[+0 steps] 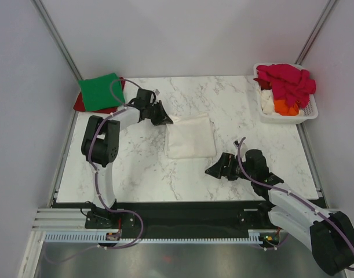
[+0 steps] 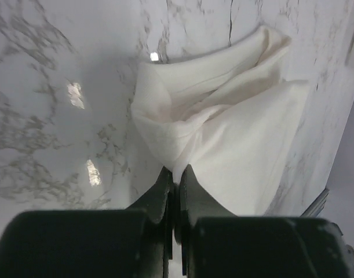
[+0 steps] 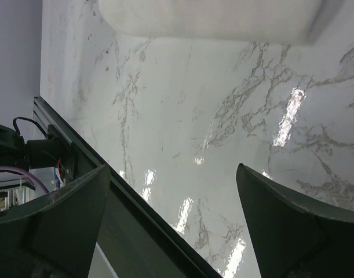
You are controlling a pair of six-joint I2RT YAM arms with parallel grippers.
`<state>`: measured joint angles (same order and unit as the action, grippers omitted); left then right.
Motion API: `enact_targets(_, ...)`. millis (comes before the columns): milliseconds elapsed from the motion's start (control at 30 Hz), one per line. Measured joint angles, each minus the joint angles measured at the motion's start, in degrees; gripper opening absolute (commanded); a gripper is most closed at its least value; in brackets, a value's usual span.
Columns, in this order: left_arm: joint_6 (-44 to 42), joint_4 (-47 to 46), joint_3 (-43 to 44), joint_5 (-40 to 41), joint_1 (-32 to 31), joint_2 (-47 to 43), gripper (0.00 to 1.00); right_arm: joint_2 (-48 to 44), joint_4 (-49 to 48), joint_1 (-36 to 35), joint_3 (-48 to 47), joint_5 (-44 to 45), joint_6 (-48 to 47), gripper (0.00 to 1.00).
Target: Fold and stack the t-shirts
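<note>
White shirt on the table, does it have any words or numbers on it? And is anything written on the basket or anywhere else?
No words, numbers or signs can be read in any view.
White t-shirt: plain cloth, no print showing.
Green t-shirt: plain.
White basket: no label showing.
Marble table: only grey veins, no writing.

The marble table (image 1: 136,168) bears a folded white t-shirt (image 1: 191,136), stacked shirts (image 1: 100,91) and a basket (image 1: 289,119).

Open table (image 1: 142,174) around white t-shirt (image 1: 191,136); basket (image 1: 292,119) fills far-right corner.
</note>
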<state>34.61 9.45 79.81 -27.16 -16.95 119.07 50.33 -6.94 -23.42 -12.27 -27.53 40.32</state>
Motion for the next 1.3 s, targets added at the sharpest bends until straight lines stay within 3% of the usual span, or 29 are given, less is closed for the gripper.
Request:
enact_targets(367,-5.57,19.91,26.75,-1.38,12.46,1.07,0.02,4.79,-9.25,0.00,3.15,0.87,1.99,0.98)
enact_targets(800,-10.84,38.86,52.17,-0.35,18.95,10.01,0.02,12.52,-15.21,0.00,3.23,0.46,2.43,0.98)
enact_targets(1067,-8.04,40.59,67.47,-4.17,28.94,16.33,0.02,19.26,-19.69,0.00,0.96,-1.33,2.60,0.98)
enact_targets(1300,0.94,31.04,68.98,-8.98,35.91,19.37,0.02,21.07,-20.57,0.00,0.15,-2.27,2.58,0.98)
